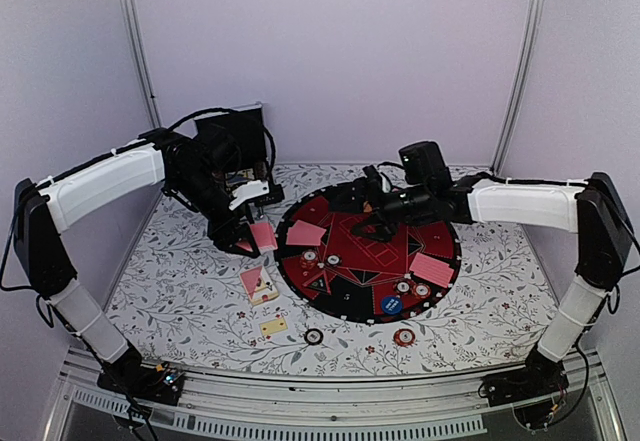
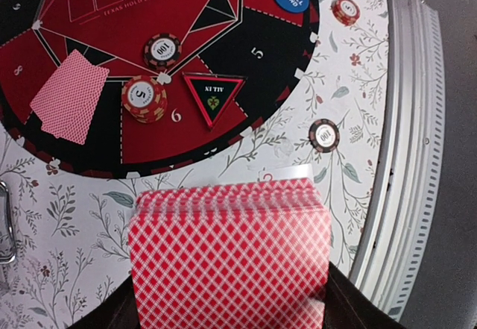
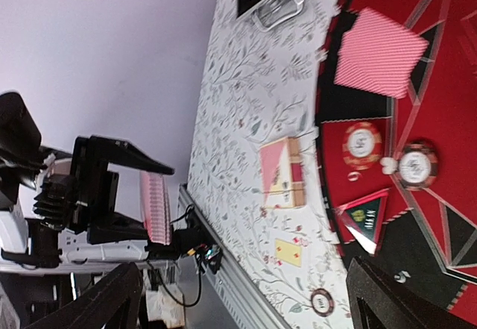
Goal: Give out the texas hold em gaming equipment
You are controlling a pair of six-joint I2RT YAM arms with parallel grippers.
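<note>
Your left hand (image 1: 243, 236) grips the pink-red-backed card deck (image 2: 231, 262). Your right hand (image 1: 377, 223) hovers released over the round black-and-red mat (image 1: 340, 296).

Your deck (image 2: 227, 269) shows a red-and-white lattice back. The mat (image 2: 277, 60) is red and black; the table (image 2: 67, 269), white with grey sprigs.

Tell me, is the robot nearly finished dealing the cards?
About halfway, I think. Cards and chips already lie at two spots on the mat. The left tool grips the deck; the right tool is open. Some numbered seats have no cards yet.
</note>
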